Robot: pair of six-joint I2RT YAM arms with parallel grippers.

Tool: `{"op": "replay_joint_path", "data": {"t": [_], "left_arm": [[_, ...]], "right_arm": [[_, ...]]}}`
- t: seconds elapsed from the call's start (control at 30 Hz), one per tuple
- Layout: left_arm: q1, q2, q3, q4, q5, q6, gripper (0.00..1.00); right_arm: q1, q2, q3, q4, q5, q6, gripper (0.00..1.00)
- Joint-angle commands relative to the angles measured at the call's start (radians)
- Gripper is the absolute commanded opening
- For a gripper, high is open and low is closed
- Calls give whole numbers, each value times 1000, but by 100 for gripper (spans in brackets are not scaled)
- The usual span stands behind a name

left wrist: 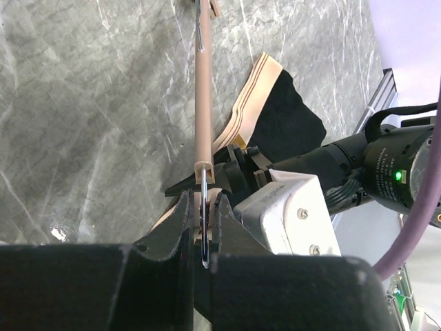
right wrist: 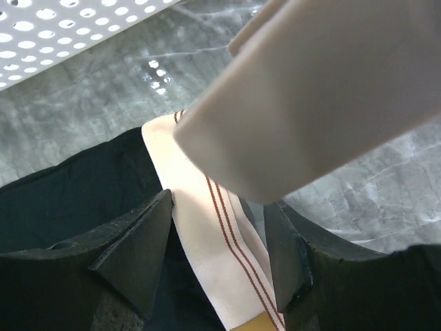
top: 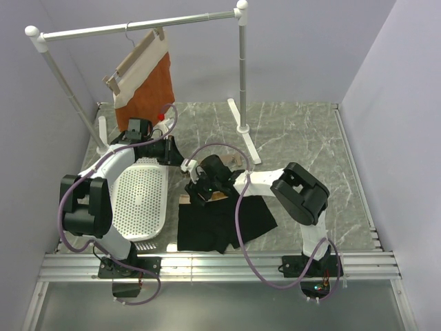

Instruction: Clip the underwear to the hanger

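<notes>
The black underwear (top: 220,221) lies flat on the marble table, its tan waistband (right wrist: 200,207) at the far edge. The pale wooden hanger bar (left wrist: 203,89) lies just beyond the waistband (left wrist: 251,89). In the top view it is mostly hidden under my right wrist. My left gripper (left wrist: 202,198) (top: 172,150) is shut on the hanger's thin metal wire at the bar's near end. My right gripper (right wrist: 217,207) (top: 196,187) is open, low over the waistband, one finger on each side of it. A pale blurred thing close to the lens hides the top right of the right wrist view.
A white perforated tray (top: 141,200) lies left of the underwear, under my left arm. A clothes rack (top: 241,69) stands at the back with a rust-orange garment (top: 148,86) on a twin hanger. Its foot (top: 244,138) rests behind my right gripper. A metal rail (top: 220,265) runs along the near edge.
</notes>
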Motion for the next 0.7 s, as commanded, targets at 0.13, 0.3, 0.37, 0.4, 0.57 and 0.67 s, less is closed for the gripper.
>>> {"op": "replay_joint_path", "data": {"t": [0.13,0.3,0.37,0.4,0.57,0.67], "left_arm": [[5,5,45,-19,22,49,0],[9,-5,33,-32,16,61,0],[11,-9,23,-36,16,66,0],[11,-9,21,-41,16,74,0],[14,1,18,-78,13,120,0],[14,-1,6,-84,31,134,0]], "right_arm": [[-5,16,25,-120,-66,-84,49],[-5,-7,0,-122,-84,-99,44],[-5,-7,-2,-116,-76,-98,35],[-3,-7,0,-116,-73,-99,29],[-3,-51,-37,-61,-64,-108,0],[-3,-87,-63,-28,-67,-118,0]]}}
